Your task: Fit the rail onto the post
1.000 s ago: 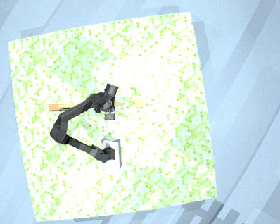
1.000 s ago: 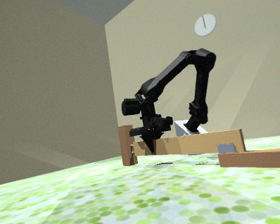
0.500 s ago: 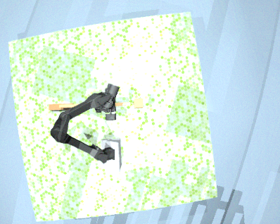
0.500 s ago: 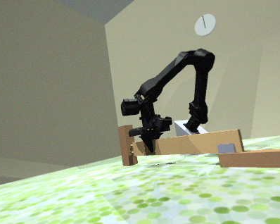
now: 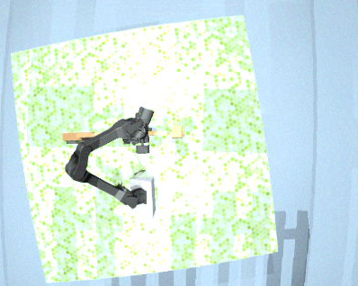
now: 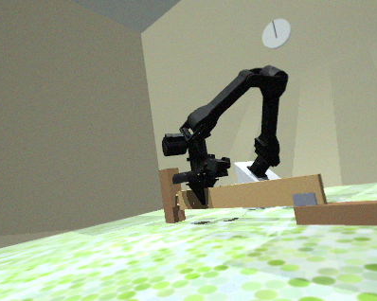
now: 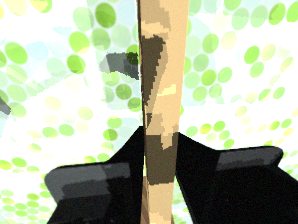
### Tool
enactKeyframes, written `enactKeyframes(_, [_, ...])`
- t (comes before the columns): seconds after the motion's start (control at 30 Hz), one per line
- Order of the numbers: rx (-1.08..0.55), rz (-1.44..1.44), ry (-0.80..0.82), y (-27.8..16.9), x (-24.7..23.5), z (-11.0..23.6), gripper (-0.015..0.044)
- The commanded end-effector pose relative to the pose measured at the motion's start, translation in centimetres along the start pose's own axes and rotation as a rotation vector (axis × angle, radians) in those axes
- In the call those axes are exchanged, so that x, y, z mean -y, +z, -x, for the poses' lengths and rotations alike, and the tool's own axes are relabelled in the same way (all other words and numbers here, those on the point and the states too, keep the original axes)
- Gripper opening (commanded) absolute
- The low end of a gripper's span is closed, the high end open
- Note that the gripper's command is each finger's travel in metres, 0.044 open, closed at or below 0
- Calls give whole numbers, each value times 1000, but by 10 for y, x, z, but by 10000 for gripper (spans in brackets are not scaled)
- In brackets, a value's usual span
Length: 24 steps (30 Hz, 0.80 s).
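Note:
The long wooden rail (image 5: 78,136) (image 6: 264,191) (image 7: 162,90) runs from the low footboard block (image 6: 343,214) toward the short wooden post (image 5: 177,131) (image 6: 170,196). My gripper (image 5: 147,134) (image 6: 200,190) (image 7: 152,128) is shut on the rail close to its near end and holds that end off the table. In the top view a small gap shows between the rail's end and the post. The far end sits by the grey bracket (image 6: 304,199). The pegs and the holes are too small to make out. In the wrist view the rail stands between my two dark fingers.
The arm's white base block (image 5: 143,198) (image 6: 245,171) stands beside the rail. The table top (image 5: 213,202) (image 6: 130,265) has a green dotted pattern. Beige walls rise behind it, with a round clock (image 6: 276,33).

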<state>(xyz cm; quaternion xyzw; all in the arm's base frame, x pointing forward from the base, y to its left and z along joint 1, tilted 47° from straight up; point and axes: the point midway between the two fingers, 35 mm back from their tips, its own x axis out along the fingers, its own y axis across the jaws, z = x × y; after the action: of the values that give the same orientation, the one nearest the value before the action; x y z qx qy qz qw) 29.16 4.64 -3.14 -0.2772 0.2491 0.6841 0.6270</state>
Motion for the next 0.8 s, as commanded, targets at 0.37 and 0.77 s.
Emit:
enactKeyframes(0.37, [-2, 2, -5, -6, 1, 2, 0])
enactKeyframes(0.77, [-2, 2, -5, -10, 1, 1, 0])
